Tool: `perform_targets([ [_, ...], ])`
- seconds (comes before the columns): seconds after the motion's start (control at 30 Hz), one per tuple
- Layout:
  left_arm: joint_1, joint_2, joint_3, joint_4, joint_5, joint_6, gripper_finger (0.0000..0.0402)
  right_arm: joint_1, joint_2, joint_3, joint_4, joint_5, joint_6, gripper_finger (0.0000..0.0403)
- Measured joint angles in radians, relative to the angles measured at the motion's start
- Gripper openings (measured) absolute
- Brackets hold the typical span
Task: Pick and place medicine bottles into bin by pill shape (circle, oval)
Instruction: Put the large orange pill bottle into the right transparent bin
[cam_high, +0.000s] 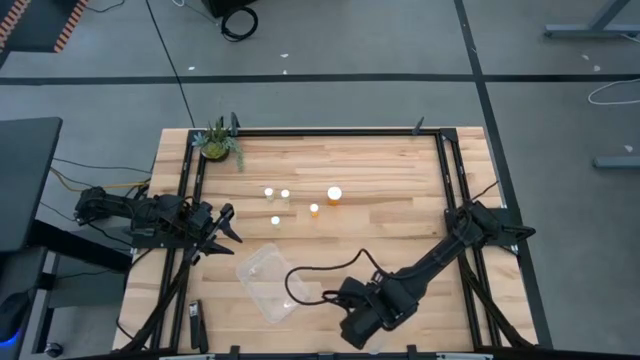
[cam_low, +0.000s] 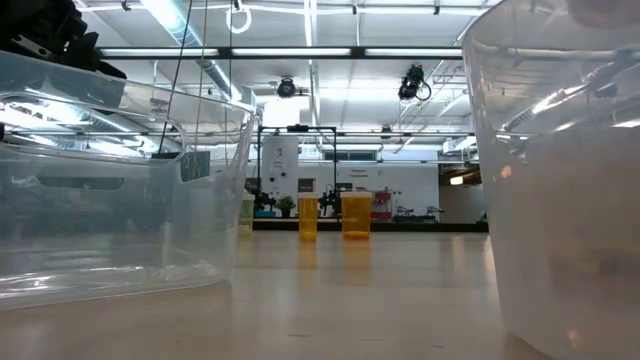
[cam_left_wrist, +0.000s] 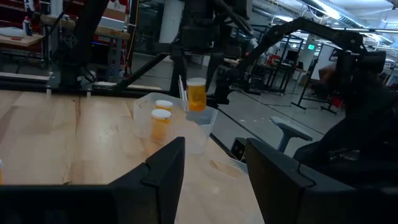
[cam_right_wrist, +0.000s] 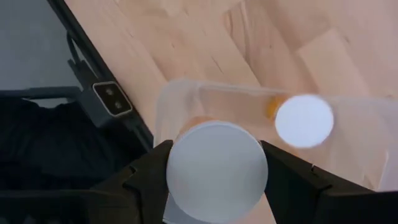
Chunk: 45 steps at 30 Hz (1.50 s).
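Bottle sits clamped between right jaws above a clear tub; left jaws open.

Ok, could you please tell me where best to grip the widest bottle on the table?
The widest bottle stands upright, cap up: probably come straight down and pinch across its round cap, staying clear of the narrow bottle beside it.

Five bottles mid-table, tub nearer front, plant back-left corner

Two clear tubs frame distant medicine bottles — upright, mid-table.
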Motion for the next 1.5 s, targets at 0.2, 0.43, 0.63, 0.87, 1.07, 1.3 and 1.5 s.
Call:
perform_targets([
  [0.2, 0.000, 0.000, 0.000, 0.000, 0.000, 0.000, 0.0180, 0.029, 0.000, -0.053, 0.005, 0.001, 0.091, 0.0229],
  [0.43, 0.000, 0.000, 0.000, 0.000, 0.000, 0.000, 0.0178, 0.041, 0.001, -0.145, 0.088, -0.035, 0.136, 0.0229],
  [0.63, 0.000, 0.000, 0.000, 0.000, 0.000, 0.000, 0.0180, 0.048, 0.001, -0.219, 0.139, -0.041, 0.180, 0.0229],
  [0.87, 0.000, 0.000, 0.000, 0.000, 0.000, 0.000, 0.0178, 0.064, 0.001, -0.263, 0.157, -0.043, 0.218, 0.0229],
  [1.07, 0.000, 0.000, 0.000, 0.000, 0.000, 0.000, 0.0180, 0.075, 0.001, -0.304, 0.188, -0.042, 0.230, 0.0229],
  [1.3, 0.000, 0.000, 0.000, 0.000, 0.000, 0.000, 0.0179, 0.076, -0.002, -0.361, 0.259, -0.038, 0.230, 0.0229],
  [1.5, 0.000, 0.000, 0.000, 0.000, 0.000, 0.000, 0.0179, 0.076, -0.002, -0.362, 0.261, -0.038, 0.230, 0.0230],
])
